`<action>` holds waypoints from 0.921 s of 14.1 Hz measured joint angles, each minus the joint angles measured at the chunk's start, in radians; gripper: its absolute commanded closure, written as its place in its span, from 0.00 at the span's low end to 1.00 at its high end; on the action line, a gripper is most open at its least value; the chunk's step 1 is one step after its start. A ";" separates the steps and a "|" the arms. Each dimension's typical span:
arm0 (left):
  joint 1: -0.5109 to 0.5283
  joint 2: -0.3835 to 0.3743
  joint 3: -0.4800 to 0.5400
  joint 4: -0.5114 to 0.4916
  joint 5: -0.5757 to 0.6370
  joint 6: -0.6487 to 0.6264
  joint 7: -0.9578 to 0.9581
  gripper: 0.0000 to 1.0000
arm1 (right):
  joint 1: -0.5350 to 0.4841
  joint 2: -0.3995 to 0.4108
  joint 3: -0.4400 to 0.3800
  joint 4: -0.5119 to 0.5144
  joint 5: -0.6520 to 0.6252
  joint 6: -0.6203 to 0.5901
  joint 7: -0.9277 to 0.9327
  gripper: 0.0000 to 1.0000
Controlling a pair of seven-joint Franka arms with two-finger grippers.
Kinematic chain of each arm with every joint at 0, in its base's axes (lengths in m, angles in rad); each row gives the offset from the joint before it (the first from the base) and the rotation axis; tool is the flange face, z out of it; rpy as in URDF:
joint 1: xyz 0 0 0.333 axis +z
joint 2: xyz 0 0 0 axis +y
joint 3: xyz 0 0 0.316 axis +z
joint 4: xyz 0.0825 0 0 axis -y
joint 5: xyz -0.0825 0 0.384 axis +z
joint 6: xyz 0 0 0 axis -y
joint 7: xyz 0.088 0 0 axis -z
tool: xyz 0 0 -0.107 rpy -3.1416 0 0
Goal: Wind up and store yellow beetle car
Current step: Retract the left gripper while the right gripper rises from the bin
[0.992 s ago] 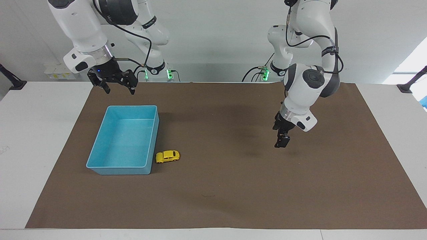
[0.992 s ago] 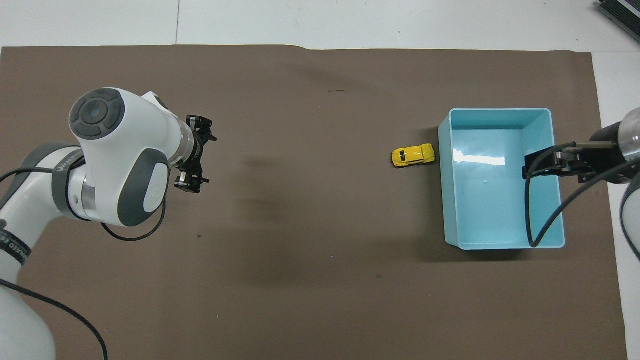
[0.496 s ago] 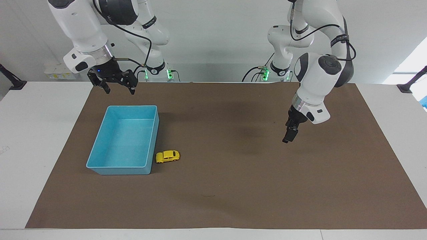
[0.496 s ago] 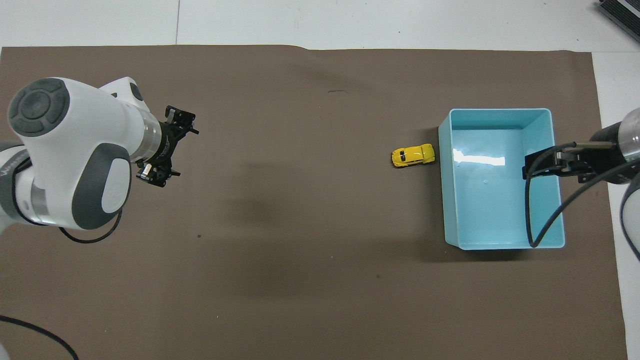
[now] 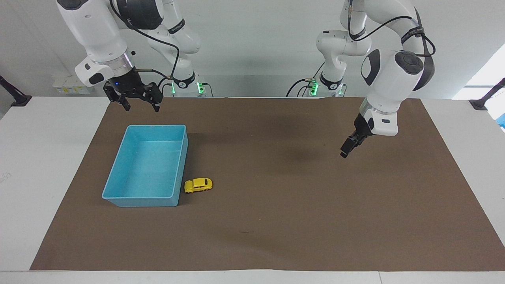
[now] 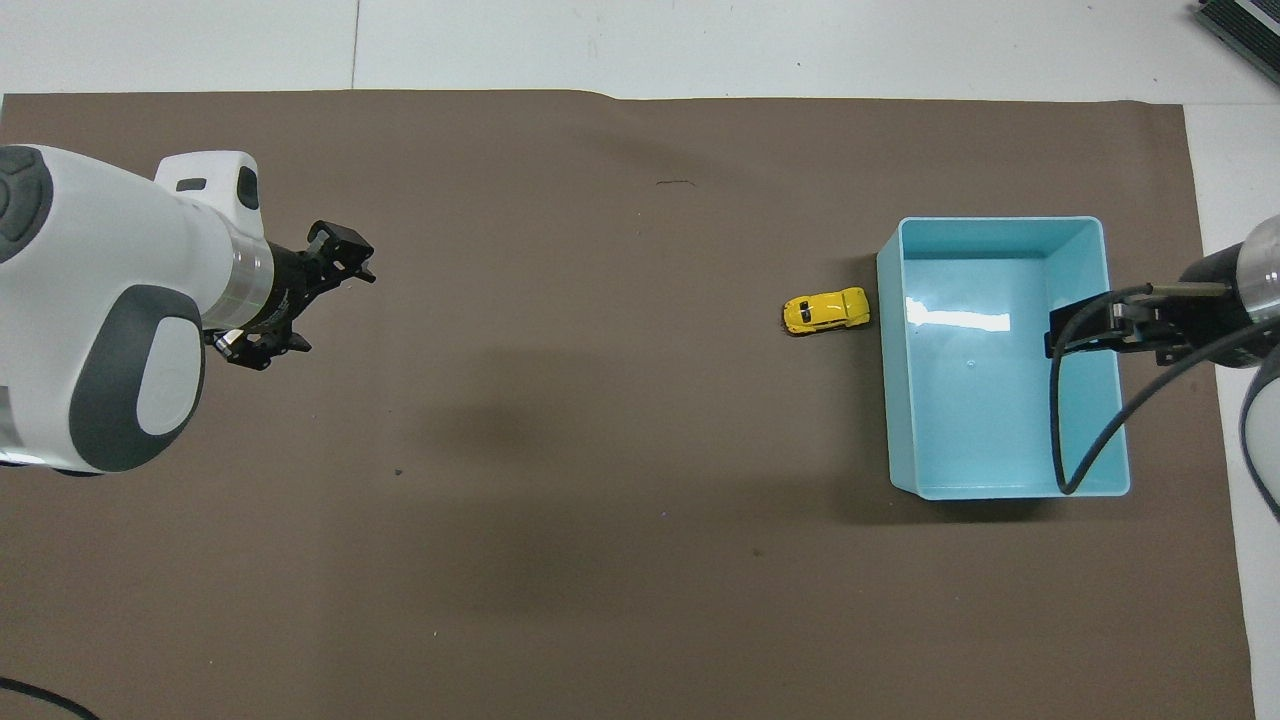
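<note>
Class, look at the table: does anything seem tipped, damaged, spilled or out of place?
Nothing stands out. The yellow car sits upright on its wheels on the brown mat, beside the blue bin, which stands level. Both grippers hang clear of them.

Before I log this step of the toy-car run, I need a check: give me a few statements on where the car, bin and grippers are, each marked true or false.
1. The yellow beetle car sits inside the blue bin. False: it stands on the brown mat, beside the bin.
2. The bin holds nothing. True.
3. The left gripper holds the car. False: it is open and empty, over bare mat toward the left arm's end.
4. The right gripper is open, above the mat at the bin's end nearer the robots. True.
5. The car stands on its wheels. True.
</note>
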 measured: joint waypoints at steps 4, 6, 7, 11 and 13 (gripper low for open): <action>0.003 -0.038 0.050 0.004 0.000 -0.061 0.297 0.00 | 0.004 0.000 0.006 0.000 0.001 0.012 -0.035 0.00; 0.006 -0.059 0.058 0.009 0.000 -0.100 0.400 0.00 | 0.018 0.000 0.008 0.000 0.002 0.021 -0.023 0.00; 0.007 -0.070 0.060 0.014 0.002 -0.126 0.441 0.00 | 0.030 0.000 0.009 0.000 0.002 0.021 0.009 0.00; 0.007 -0.099 0.059 0.070 0.077 -0.225 0.540 0.00 | 0.059 -0.001 0.015 0.000 0.006 0.022 0.279 0.00; 0.007 -0.115 0.060 0.094 0.080 -0.262 0.568 0.00 | 0.059 -0.001 0.016 0.000 0.021 0.022 0.414 0.00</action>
